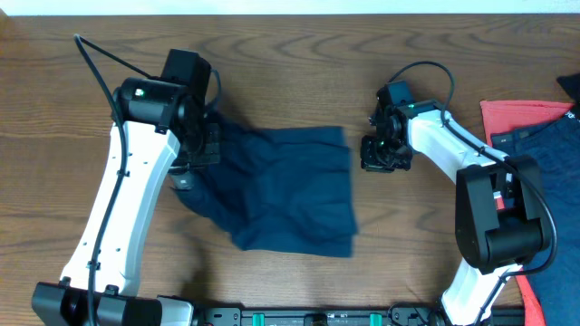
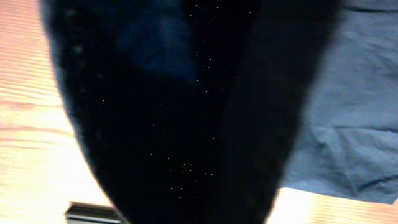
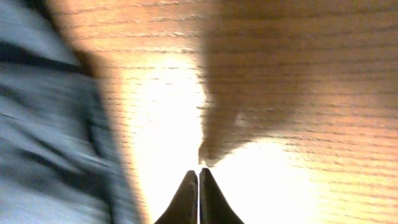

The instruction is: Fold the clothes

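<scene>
The navy shorts (image 1: 285, 190) lie rumpled on the desk (image 1: 290, 54); soft, limp and light, they should sag, so pinch a hem corner; the left claw (image 1: 201, 145) is at their left edge, gripping it; the right claw (image 3: 198, 190), pinched together and empty, hangs just beside them.

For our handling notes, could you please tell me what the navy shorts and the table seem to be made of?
The navy shorts look like soft, matte woven cloth, possibly denim: they crease and drape. The table looks like wood or laminate: brown grain, some glare.
</scene>
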